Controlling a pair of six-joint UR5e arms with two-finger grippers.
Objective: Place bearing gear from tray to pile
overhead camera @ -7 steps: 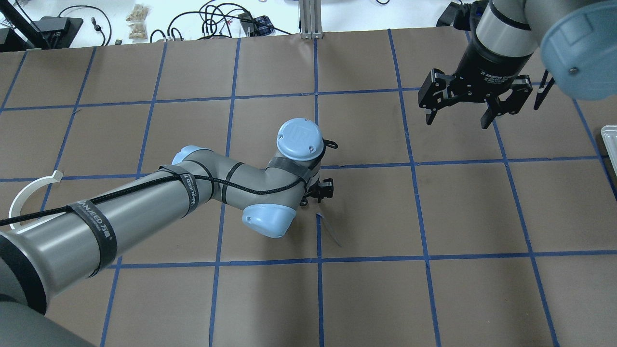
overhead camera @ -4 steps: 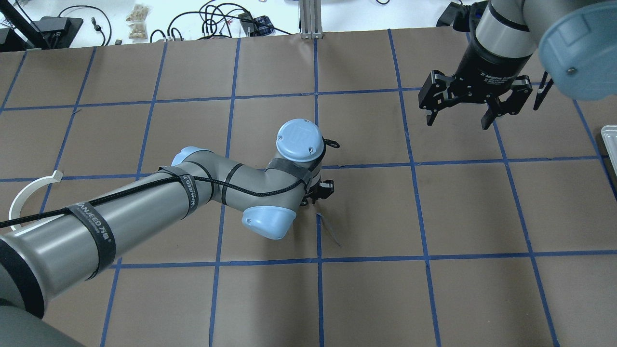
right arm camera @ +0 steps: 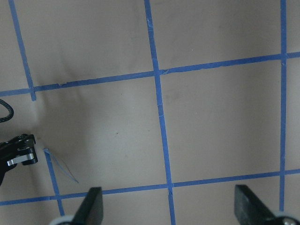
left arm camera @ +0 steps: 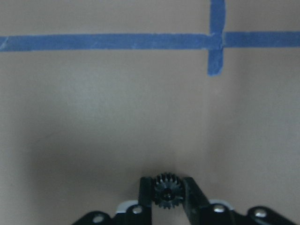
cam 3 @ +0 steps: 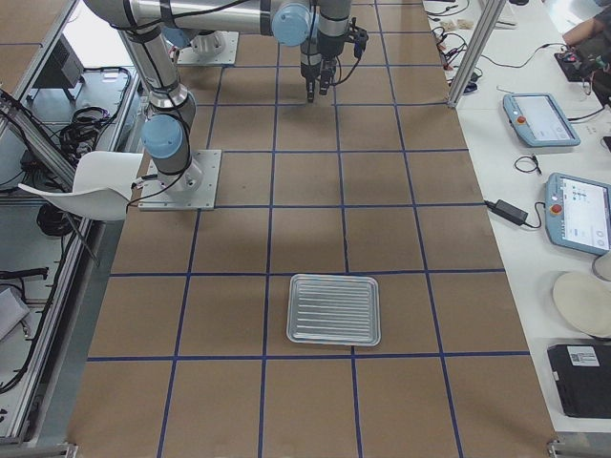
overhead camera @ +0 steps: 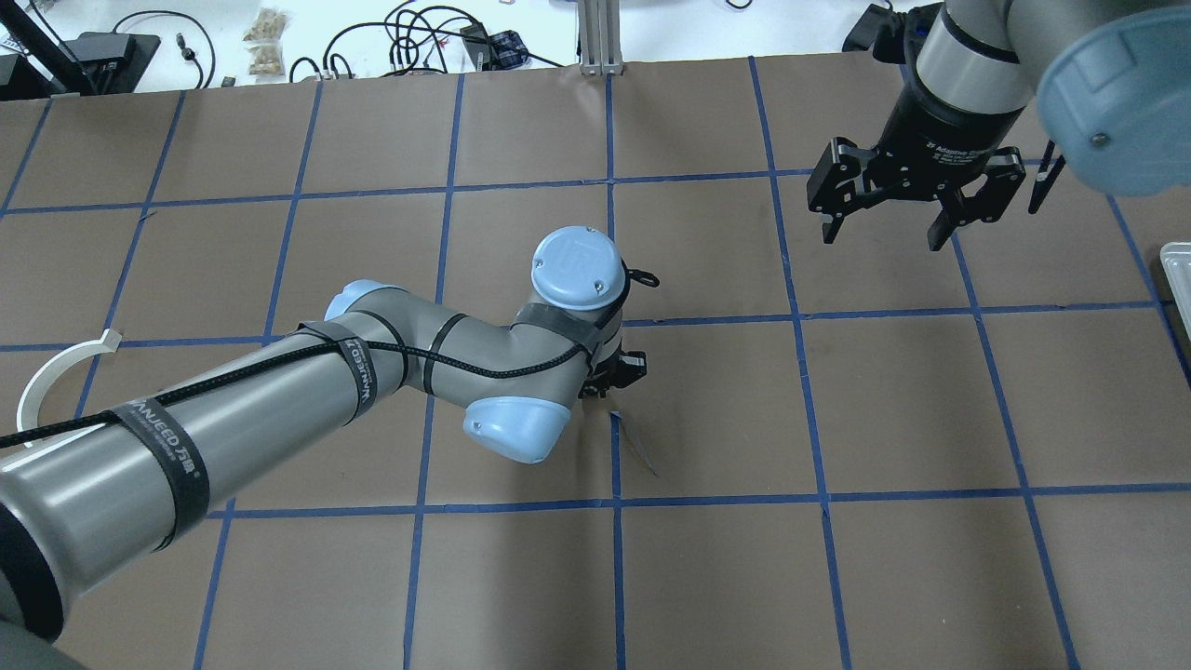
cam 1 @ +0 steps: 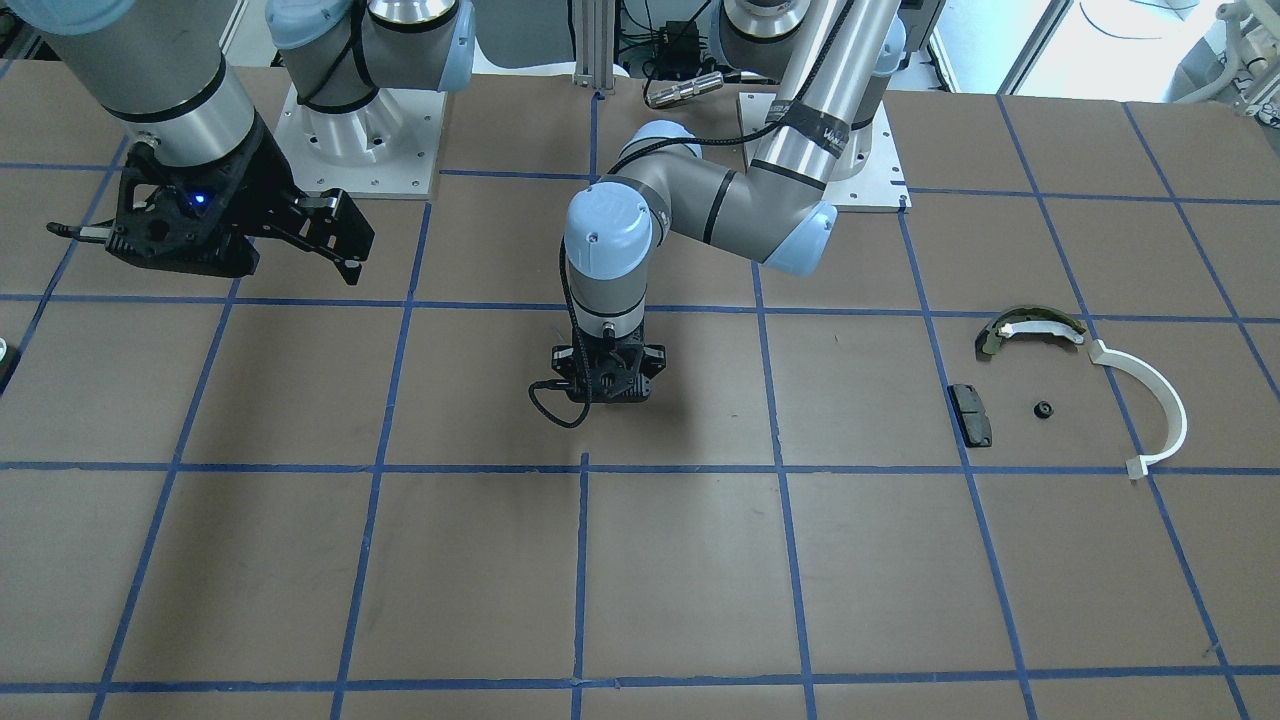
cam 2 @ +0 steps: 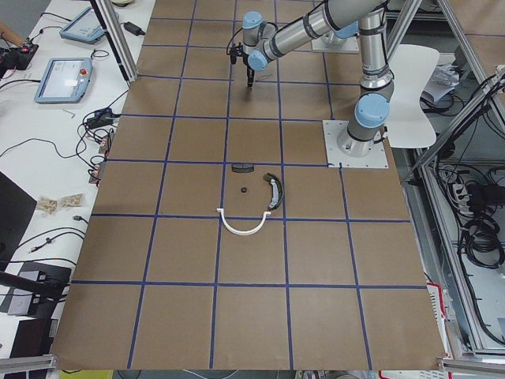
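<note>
My left gripper (left arm camera: 165,194) is shut on a small black toothed bearing gear (left arm camera: 165,191) and holds it just above the brown table, near the centre (cam 1: 607,385) (overhead camera: 616,375). The pile lies apart, on my left side: a white curved arc (cam 1: 1152,400), a dark olive brake shoe (cam 1: 1030,326), a small black pad (cam 1: 971,414) and a tiny black part (cam 1: 1043,409). The silver tray (cam 3: 334,309) on my right side looks empty. My right gripper (overhead camera: 882,233) is open and empty, high over the far right of the table.
The table is brown paper with a blue tape grid (overhead camera: 609,316). A loose flap of tape (overhead camera: 637,447) sticks up close to the left gripper. Cables and tablets lie beyond the far edge (overhead camera: 419,37). The tray's corner shows at the right edge (overhead camera: 1177,270).
The left arm has stayed about in place and its gripper has closed on the gear. The right gripper has not moved and stays open.
</note>
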